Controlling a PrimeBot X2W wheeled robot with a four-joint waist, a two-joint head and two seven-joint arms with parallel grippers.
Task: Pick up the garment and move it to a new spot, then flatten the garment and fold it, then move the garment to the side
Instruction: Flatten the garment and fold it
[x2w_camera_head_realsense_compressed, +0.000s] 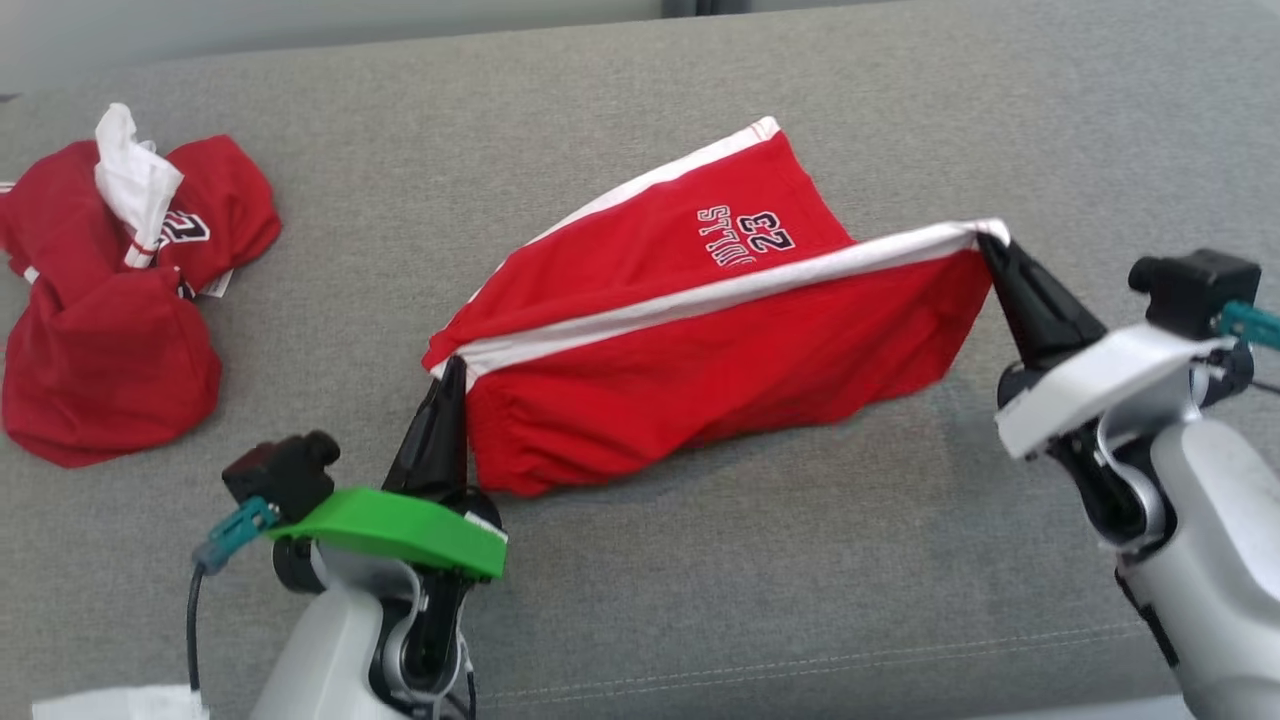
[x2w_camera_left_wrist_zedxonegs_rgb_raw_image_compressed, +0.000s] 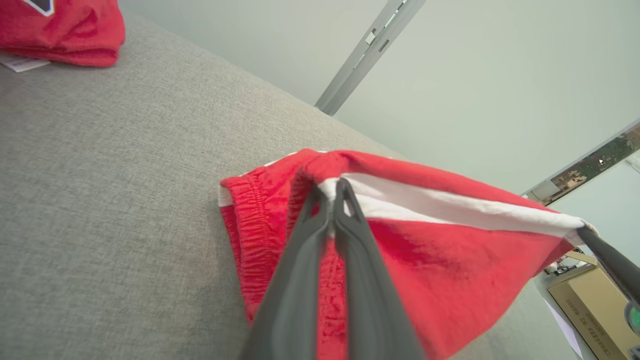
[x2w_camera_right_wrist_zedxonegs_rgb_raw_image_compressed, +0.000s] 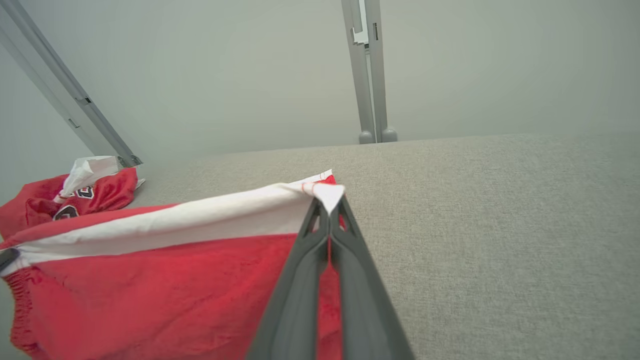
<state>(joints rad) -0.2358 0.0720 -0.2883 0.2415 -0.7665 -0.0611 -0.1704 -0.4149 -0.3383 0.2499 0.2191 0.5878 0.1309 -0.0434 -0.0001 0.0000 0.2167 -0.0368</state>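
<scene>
**Shorts (x2w_camera_head_realsense_compressed: 700, 380) strung between both tools above the cushion (x2w_camera_head_realsense_compressed: 700, 620)**

Nearest the head camera, the left tool (x2w_camera_head_realsense_compressed: 452, 372) rises from its green-plated wrist. Its fingers are pressed together on the waistband end of the white side stripe. The right tool (x2w_camera_head_realsense_compressed: 990, 240) is likewise clamped on the stripe's other end, at the leg hem. Both wrist views show the fingers pinching cloth with no gap between them.

The stripe runs taut between the two grips, likely so that the red panel below hangs straight instead of bunching. That would suit laying the shorts flat or turning one half over the other. The far leg, with its printed number, lies on the cushion behind the raised edge. The bottom of the hanging panel appears to meet the cushion as well.

A heap (x2w_camera_head_realsense_compressed: 110, 300) of other red clothing, topped with a white scrap (x2w_camera_head_realsense_compressed: 130, 170), lies well apart on the robot's left. It does not obstruct the shorts now, but a shift to that side would crowd it. A cardboard box (x2w_camera_left_wrist_zedxonegs_rgb_raw_image_compressed: 595, 305) sits beyond the cushion's edge, and a metal post (x2w_camera_right_wrist_zedxonegs_rgb_raw_image_compressed: 372, 75) stands behind it.
</scene>
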